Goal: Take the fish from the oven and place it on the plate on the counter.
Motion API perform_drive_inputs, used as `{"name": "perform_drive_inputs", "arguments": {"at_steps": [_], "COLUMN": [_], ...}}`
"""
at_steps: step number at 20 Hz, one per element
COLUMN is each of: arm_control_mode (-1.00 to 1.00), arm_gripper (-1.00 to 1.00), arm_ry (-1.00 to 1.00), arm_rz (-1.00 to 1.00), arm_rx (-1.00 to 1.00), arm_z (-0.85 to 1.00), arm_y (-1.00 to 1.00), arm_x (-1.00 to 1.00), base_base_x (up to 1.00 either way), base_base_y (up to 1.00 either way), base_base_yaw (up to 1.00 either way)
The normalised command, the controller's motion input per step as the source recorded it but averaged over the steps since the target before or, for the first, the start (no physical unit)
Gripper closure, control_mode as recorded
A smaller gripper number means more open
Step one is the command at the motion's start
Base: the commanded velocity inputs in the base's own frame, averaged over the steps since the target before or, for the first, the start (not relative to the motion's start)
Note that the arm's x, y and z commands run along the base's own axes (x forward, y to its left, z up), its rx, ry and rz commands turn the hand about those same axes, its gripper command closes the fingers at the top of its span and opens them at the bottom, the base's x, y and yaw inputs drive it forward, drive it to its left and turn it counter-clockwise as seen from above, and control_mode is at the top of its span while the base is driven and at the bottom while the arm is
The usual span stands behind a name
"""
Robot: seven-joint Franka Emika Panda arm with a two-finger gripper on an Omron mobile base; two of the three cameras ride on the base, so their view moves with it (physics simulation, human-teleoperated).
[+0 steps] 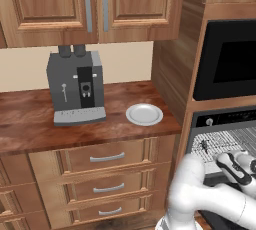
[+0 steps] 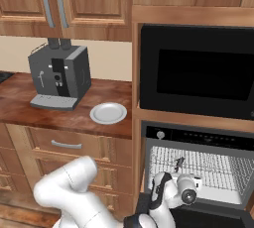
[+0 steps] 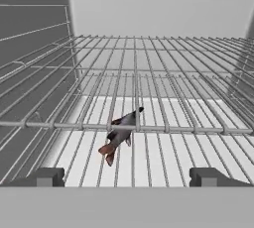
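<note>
Hand point(image 3: 127, 177) spread wide, grasping nothing | small dark slender fish point(image 3: 120, 134) just ahead on silver wire oven rack point(image 3: 163, 81) | round pale plate point(image 1: 144, 114) on glossy reddish-brown tabletop point(image 1: 30, 119)

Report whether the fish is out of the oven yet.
Not yet: the fish lies on the wire rack inside the open oven; the plate is bare.

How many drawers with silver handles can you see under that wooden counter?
3, stacked under the counter in the left base view: top drawer, middle drawer, bottom drawer. The robot's arm hides part of that cabinet front, so more may be covered.
</note>
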Motion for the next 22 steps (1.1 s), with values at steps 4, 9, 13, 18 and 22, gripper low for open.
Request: {"name": "perform_drive_inputs", "arguments": {"at_steps": [4, 9, 13, 18, 22], "arm_control_mode": [-1.00, -1.00, -1.00, -1.00, -1.00], "arm_gripper": [-1.00, -1.00, -1.00, -1.00, -1.00], "arm_ry": [0.00, 0.00, -0.04, -0.11, -0.13], "arm_rz": [0.00, 0.00, 0.00, 0.00, 0.00], "arm_rx": [0.00, 0.00, 0.05, 0.06, 0.08], "arm_z": [-0.71, -0.77, -0.97, -0.94, -0.93], "arm_y": [-0.19, -0.17, -0.16, -0.17, -0.22], "arm_x": [0.21, 0.17, 0.01, 0.00, 0.00], "base_base_x": [0.00, 0.00, 0.00, 0.00, 0.00], "base_base_y": [0.00, 0.00, 0.00, 0.00, 0.00], "base_base_yaw": [0.00, 0.00, 0.00, 0.00, 0.00]}}
